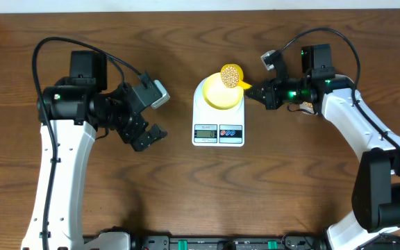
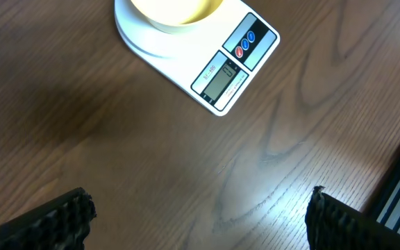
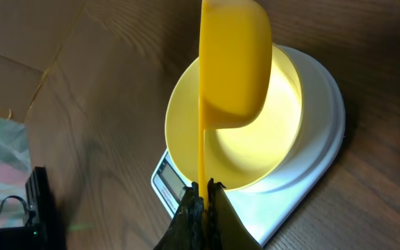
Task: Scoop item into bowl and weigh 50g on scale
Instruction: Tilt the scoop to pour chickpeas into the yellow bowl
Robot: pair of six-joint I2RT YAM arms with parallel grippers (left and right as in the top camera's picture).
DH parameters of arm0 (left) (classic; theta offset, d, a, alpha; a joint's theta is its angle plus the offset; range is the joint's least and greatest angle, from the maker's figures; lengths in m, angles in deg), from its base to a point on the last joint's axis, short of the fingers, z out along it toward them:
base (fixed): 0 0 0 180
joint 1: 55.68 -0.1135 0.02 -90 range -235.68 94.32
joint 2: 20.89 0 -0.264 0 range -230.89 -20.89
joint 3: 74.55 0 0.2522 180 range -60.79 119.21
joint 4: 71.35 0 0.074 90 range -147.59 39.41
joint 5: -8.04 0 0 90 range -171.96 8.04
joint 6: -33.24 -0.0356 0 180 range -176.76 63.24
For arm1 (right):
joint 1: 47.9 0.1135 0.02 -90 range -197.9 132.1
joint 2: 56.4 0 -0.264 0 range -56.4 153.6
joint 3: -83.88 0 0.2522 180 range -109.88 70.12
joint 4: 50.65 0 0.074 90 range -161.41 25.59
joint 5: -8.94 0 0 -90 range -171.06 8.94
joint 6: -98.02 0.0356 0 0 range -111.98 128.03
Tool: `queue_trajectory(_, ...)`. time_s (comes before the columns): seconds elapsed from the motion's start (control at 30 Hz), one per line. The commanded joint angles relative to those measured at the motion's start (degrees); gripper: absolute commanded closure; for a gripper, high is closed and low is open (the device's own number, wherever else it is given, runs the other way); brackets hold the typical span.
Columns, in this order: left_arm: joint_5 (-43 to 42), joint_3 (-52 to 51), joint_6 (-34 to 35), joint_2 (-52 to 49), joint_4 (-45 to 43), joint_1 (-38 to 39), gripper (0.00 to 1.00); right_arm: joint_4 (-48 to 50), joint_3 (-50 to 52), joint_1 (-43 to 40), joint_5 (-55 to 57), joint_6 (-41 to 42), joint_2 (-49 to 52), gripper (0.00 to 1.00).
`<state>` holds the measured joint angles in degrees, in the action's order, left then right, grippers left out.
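Observation:
The white scale stands at the table's middle with the pale-yellow bowl on its platform. My right gripper is shut on the handle of the bright yellow scoop, held over the bowl's far rim with tan beans in its cup. In the right wrist view the scoop hangs over the bowl on the scale, gripper clamped on its handle. My left gripper is open and empty, left of the scale; its view shows scale and bowl.
Dark equipment runs along the front edge. A black cable loops from the right arm. A tub of beans shows partly under the right arm.

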<state>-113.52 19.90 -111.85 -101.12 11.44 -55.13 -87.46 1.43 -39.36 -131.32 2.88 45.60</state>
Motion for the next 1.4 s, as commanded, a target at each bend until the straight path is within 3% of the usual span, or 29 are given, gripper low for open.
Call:
queue_trajectory(0.0,-0.1,-0.4,0.7,0.0,0.3,0.2,0.01,0.1,-1.0,0.6,-0.6,-2.3,0.5,0.99)
queue_trajectory(1.37,-0.1,-0.4,0.7,0.0,0.3,0.2,0.01,-2.4,-1.0,3.6,11.3,-3.3,-5.0,0.99)
